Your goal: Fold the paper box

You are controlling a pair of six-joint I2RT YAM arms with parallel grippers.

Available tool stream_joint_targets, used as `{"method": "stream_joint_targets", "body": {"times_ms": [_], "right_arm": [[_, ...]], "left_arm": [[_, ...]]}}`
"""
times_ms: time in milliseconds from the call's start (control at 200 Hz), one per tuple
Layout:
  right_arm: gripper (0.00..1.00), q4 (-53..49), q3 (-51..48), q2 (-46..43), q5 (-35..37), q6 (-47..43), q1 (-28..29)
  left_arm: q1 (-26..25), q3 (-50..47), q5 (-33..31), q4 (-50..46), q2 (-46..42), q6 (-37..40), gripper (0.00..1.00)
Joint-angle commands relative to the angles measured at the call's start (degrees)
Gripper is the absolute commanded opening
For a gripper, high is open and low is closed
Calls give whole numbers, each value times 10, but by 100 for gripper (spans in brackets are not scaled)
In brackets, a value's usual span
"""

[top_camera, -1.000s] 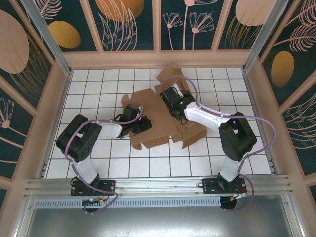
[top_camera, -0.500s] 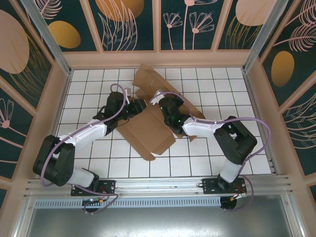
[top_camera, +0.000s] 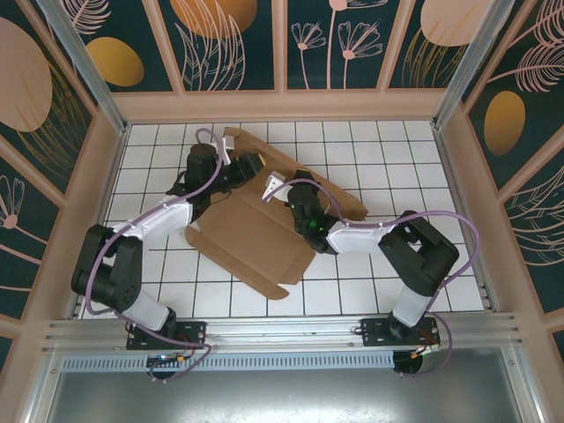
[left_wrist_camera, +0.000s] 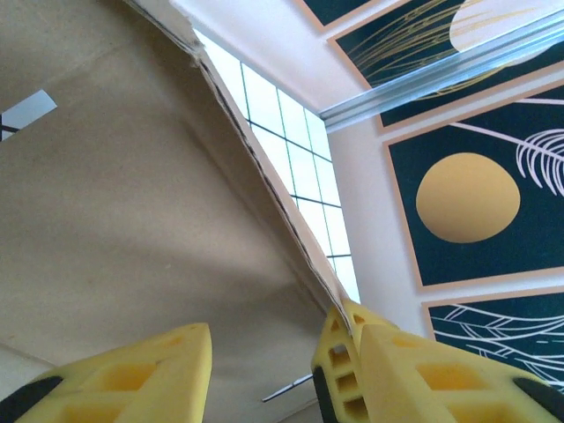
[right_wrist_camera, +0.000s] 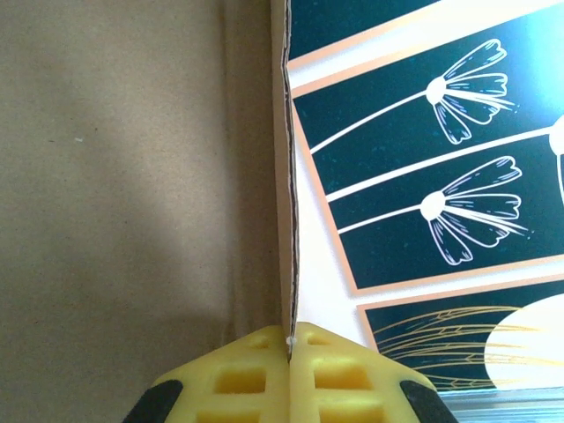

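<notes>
Position of work piece: the paper box [top_camera: 251, 242] lies unfolded as a flat cardboard sheet across the middle of the white gridded tabletop [top_camera: 150, 167]. Its large panel extends toward the near left. One long flap stands raised along the far side, running from the far left toward the right.

Left tool [left_wrist_camera: 264, 339]: the jaws stand apart, not clamped on anything. In the left wrist view the cardboard fills the space beyond the yellow fingers [left_wrist_camera: 159, 370], and a raised edge of the sheet runs down to meet the right-hand finger. In the overhead view this tool sits at the far-left part of the sheet, with the left arm [top_camera: 163, 216] stretched out toward the far side.

Right tool [right_wrist_camera: 289, 339]: closed, pinching a cardboard edge of the paper box between its fingertips. The gripped panel stands upright in the right wrist view. The right arm [top_camera: 370, 233] reaches in from the right to the middle of the sheet.

Change noted: a second ago the sheet lay more toward the centre right, and the left arm was folded back near its left edge. Since then the sheet has swung round, the main panel has shifted to the near left, and the left arm has extended far. The right tool has moved leftward.
</notes>
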Motion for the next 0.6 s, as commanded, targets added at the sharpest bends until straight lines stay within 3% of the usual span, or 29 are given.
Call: {"method": "stream_joint_targets", "body": {"times_ms": [0, 375, 500, 595], "right_arm": [[0, 50, 5, -9, -8, -6, 6], [0, 48, 11, 2, -17, -9, 14], [0, 57, 12, 1, -19, -17, 14], [0, 56, 11, -1, -24, -18, 14]], "left_arm": [[1, 40, 22, 17, 24, -6, 48], [2, 99, 9, -3, 96, -6, 45], [2, 101, -7, -14, 111, 2, 33], [2, 92, -18, -4, 113, 2, 19]]}}
